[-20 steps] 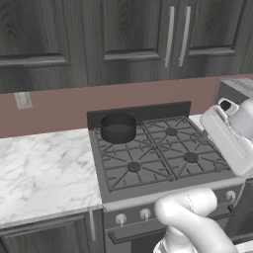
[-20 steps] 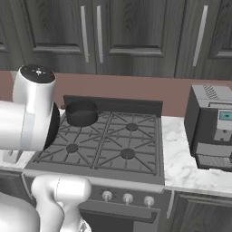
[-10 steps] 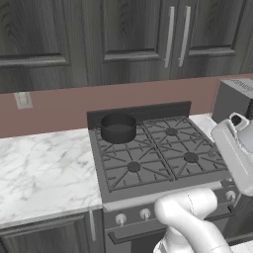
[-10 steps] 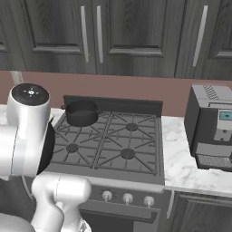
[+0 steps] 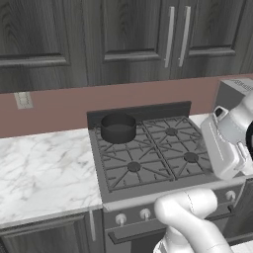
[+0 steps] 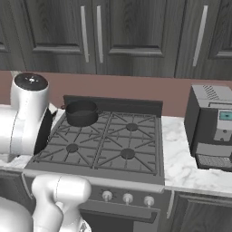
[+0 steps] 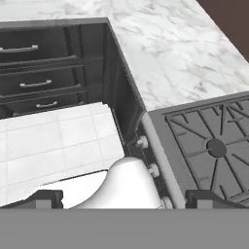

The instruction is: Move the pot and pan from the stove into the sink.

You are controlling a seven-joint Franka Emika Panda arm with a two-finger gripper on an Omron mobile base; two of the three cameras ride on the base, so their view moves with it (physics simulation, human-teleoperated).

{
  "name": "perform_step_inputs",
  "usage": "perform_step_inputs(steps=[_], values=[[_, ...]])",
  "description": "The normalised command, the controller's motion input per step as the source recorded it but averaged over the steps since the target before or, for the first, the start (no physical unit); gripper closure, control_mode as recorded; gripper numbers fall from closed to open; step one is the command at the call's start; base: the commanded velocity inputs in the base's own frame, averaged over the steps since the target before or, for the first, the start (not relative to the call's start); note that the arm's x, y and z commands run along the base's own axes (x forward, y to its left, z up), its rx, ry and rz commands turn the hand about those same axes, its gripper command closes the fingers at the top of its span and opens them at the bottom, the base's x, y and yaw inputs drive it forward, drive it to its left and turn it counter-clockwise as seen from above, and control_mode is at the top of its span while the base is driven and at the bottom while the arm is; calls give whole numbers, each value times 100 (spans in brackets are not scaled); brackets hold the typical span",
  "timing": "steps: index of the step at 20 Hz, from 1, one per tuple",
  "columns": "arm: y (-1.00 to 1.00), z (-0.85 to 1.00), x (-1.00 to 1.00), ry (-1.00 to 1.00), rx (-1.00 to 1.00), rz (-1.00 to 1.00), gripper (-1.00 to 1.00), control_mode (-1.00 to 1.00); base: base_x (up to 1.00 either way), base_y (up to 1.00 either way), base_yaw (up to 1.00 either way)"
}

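A: Pot sits on the stove, back-left burner, close under the backsplash. From the right base camera the same pot is partly crowded by the white arm at frame left; a dark curved edge there is part of the arm itself.

B: Gripper?

A: Hand camera catches the gripper: two dark fingertips at the bottom corners, set wide apart, nothing between them. It looks down past the stove's front edge, knobs and a marble counter.

B: Anything cut off?

A: Coffee machine is clipped at the right edge. Drawers under the counter run out of frame left.
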Motion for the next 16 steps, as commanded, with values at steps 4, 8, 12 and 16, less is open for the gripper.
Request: perform_step_inputs(steps=[4, 8, 12, 16], values=[[0, 0, 5, 2, 19, -13, -100, -100, 0, 0, 0], [0, 0, -2, 0, 19, -8, -100, -100, 0, 0, 0], [0, 0, 0, 1, 6, -1, -100, -100, 0, 0, 0], [5, -4, 3, 0, 11, -13, -100, -100, 0, 0, 0]])
